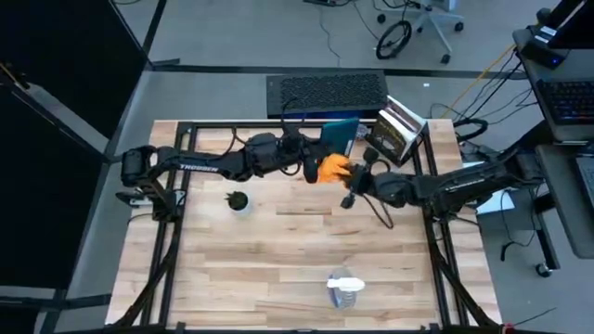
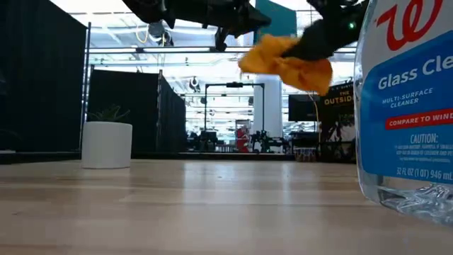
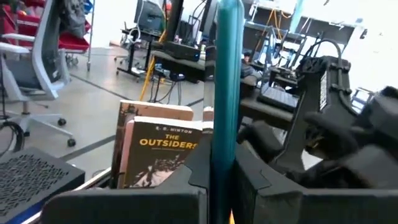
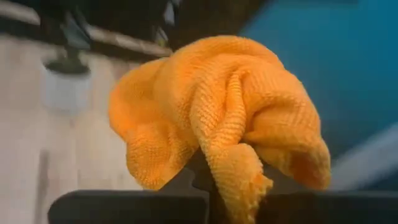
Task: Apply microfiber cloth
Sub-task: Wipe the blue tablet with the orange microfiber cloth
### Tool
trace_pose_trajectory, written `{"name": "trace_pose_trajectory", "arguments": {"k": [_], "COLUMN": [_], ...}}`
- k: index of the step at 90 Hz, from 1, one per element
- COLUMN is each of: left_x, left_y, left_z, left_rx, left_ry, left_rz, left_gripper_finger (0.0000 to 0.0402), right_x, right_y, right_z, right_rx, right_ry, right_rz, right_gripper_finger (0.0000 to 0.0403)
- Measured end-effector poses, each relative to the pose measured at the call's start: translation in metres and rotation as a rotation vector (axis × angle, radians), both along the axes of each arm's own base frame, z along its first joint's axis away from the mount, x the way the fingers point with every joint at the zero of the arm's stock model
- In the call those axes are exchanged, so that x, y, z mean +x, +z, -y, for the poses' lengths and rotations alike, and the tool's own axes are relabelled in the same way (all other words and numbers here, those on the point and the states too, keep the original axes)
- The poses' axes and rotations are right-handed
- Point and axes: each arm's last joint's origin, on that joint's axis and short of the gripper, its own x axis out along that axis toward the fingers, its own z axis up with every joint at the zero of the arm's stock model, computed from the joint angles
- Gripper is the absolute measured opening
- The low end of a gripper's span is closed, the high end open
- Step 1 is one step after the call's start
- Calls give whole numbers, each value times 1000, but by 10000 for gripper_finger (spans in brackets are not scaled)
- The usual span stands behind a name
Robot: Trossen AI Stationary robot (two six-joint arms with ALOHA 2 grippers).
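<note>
Orange nubbly microfiber cloth bunched, pinched in right pincer

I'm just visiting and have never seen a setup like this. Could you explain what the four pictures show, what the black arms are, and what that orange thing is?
These are two robot arms working at a wooden table. One picture looks straight down from above, one looks level across the tabletop, and two come from cameras on the arms' wrists.

The orange thing is a microfiber cloth, pinched in the right gripper and held up in the air. The left gripper holds a thin teal tablet upright on its edge, just beside the cloth.

On the table stand a small white pot with a plant, a bottle of glass cleaner at the near edge, and some books at the far edge.
</note>
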Motion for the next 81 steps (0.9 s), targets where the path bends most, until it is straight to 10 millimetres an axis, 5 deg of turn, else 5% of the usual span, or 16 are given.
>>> {"name": "trace_pose_trajectory", "arguments": {"k": [33, 65, 81], "left_x": [0, 1, 1], "left_y": [-2, -5, -2], "left_z": [4, 3, 3], "left_rx": [44, 61, 64], "left_ry": [-61, -54, -56], "left_rz": [-43, -64, -43], "left_gripper_finger": [9, 9, 9], "right_x": [-26, 3, -9], "right_y": [55, 5, 13], "right_z": [-7, -6, -15], "right_rx": [-148, -41, -177], "right_ry": [-31, 18, -75], "right_rz": [268, 38, -34], "right_gripper_finger": [10, 10, 10]}}
